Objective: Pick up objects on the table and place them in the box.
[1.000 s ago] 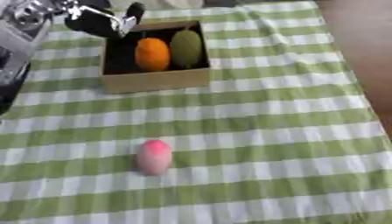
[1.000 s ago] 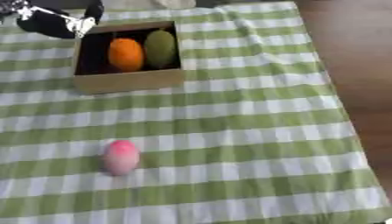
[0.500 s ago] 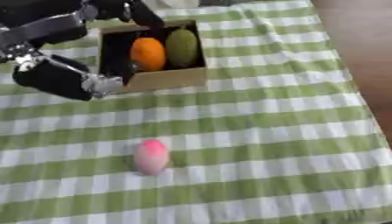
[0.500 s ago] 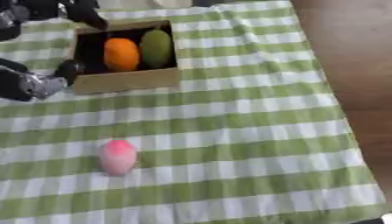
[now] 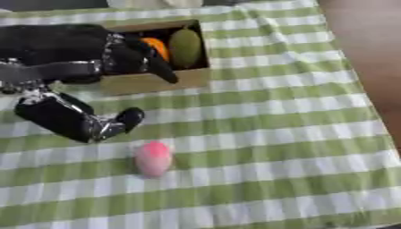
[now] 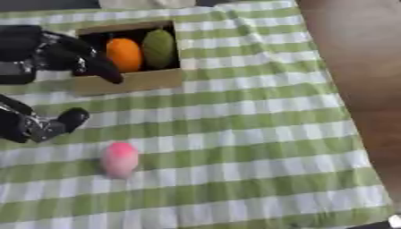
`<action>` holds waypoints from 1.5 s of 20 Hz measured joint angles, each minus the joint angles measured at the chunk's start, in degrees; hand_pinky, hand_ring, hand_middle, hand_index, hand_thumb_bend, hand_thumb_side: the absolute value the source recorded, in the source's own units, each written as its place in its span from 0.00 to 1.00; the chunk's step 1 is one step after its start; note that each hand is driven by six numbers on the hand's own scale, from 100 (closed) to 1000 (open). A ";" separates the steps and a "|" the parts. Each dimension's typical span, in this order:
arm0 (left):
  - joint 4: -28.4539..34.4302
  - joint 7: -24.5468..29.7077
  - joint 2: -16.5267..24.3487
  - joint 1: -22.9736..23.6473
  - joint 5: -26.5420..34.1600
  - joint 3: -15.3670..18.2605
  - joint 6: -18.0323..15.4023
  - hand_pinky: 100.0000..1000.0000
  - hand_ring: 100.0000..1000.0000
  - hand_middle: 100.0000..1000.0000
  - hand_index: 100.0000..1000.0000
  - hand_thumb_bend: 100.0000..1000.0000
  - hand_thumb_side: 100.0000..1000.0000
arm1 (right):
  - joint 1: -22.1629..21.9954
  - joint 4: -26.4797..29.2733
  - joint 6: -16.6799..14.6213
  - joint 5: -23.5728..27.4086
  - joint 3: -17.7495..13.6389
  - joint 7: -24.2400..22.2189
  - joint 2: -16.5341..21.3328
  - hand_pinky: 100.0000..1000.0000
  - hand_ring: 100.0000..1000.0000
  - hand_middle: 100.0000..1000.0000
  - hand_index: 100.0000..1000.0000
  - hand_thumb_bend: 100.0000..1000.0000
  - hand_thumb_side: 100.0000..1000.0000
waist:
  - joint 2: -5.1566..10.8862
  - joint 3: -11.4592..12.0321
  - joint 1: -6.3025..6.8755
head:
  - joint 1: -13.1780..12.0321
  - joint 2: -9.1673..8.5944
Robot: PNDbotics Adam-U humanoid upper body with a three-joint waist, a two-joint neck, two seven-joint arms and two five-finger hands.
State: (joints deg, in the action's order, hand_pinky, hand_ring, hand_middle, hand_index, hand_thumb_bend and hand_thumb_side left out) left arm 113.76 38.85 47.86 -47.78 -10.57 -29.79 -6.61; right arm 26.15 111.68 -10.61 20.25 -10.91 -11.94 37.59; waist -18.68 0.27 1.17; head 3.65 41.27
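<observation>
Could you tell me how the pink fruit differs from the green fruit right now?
The pink fruit lies on the checked cloth, outside the box; the green fruit sits inside it, beside an orange fruit. The pink one is nearest the left hand; the green one is farther off. The pink one is round, the green one oval, and neither is held.

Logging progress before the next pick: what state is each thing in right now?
Box: open-topped, upright on the cloth.
Orange fruit: inside the box.
Green fruit: inside the box, beside the orange one.
Pink fruit: lying on the cloth, unheld.
Left hand: open, above the pink fruit.
</observation>
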 measured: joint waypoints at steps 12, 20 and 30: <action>0.00 -1.78 -0.33 6.07 -10.24 -1.97 4.79 0.83 0.80 0.68 0.80 0.19 0.69 | -0.51 0.00 0.84 0.01 -0.01 -0.40 -0.03 1.00 0.97 0.60 0.95 0.00 0.47 | 0.38 0.43 0.00 | -0.09 0.53; 0.00 -1.62 -1.77 8.19 -15.12 -3.14 6.71 0.84 0.80 0.70 0.86 0.32 0.79 | -0.89 -0.01 1.36 0.01 -0.09 -0.98 -0.56 1.00 0.97 0.60 0.95 0.00 0.47 | 0.38 0.37 0.00 | -0.33 0.92; -0.79 -1.51 -3.02 10.98 -21.04 -3.17 9.59 0.84 0.80 0.71 0.88 0.33 0.58 | -1.00 -0.04 1.69 0.00 -0.33 -2.08 -1.02 1.00 0.97 0.60 0.95 0.00 0.47 | 0.38 0.05 0.00 | -0.52 0.98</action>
State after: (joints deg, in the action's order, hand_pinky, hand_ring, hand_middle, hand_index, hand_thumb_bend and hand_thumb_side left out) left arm 112.97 37.33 44.83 -36.79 -31.60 -32.95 2.98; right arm 25.15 111.64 -8.92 20.25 -11.23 -14.03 36.57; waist -18.30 0.32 1.17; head 3.13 42.26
